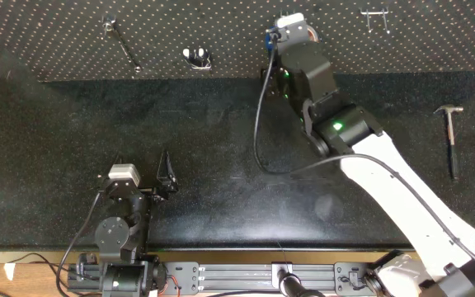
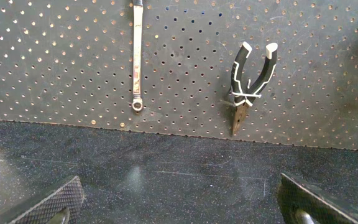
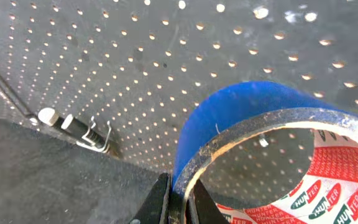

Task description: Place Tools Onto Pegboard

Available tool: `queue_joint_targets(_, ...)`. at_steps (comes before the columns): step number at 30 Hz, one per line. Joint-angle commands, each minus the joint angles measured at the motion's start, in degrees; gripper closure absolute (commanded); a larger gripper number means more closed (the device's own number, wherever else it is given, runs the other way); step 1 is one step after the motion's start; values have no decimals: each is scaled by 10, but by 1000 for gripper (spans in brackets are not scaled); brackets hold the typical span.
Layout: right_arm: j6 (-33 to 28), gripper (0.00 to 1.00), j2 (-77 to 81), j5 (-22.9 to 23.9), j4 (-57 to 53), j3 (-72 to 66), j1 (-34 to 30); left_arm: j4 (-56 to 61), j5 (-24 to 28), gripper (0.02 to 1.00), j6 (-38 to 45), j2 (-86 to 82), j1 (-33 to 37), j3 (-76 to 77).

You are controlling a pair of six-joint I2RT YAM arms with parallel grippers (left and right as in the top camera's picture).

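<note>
1. Right wrist view: the right gripper [image 3: 178,200] is clamped on the wall of a blue tape roll [image 3: 241,115], which it holds up close to the pegboard [image 3: 104,50]. The fingers pinch only a narrow piece of the rim. A knock against the board could swivel the roll or pull it free.
2. A small pale spot shows through the roll's opening, too small to tell whether it is a peg. If the roll is let go with no peg through its hole, it would likely drop to the table [image 1: 221,148] and roll off.
3. The pliers [image 3: 73,127] hang on their clip near the roll. A sideways drift of the arm could knock them off.
4. In the top view, a bare double hook [image 1: 374,18] sits on the board, well apart from the right gripper on the hammer's side. If that is the target, sliding along the board risks scraping the roll against it.
5. The hammer [image 1: 450,136] lies on the table at the right, not yet hung. Its heavy head could make it pivot in a 2-finger pinch.
6. The left gripper [image 2: 182,202] has its fingers spread wide and holds nothing. It is low by its base, facing the hung wrench [image 2: 137,56]. It is well apart from the right arm, so a clash looks unlikely.
</note>
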Motion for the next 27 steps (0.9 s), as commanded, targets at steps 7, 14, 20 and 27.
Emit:
queue_joint_targets(7,-32,925,53,55,81,-1,3,-4,6,20,7,-5,1,-1)
queue_joint_targets(14,-31,923,73,55,103,-1,3,-4,6,23,7,-5,1,-1)
queue_joint_targets(20,-31,831,73,55,107,-1,4,-4,6,23,7,-5,1,-1)
queue_joint_targets(27,-21,706,71,47,57,-1,4,-4,6,23,7,-5,1,-1)
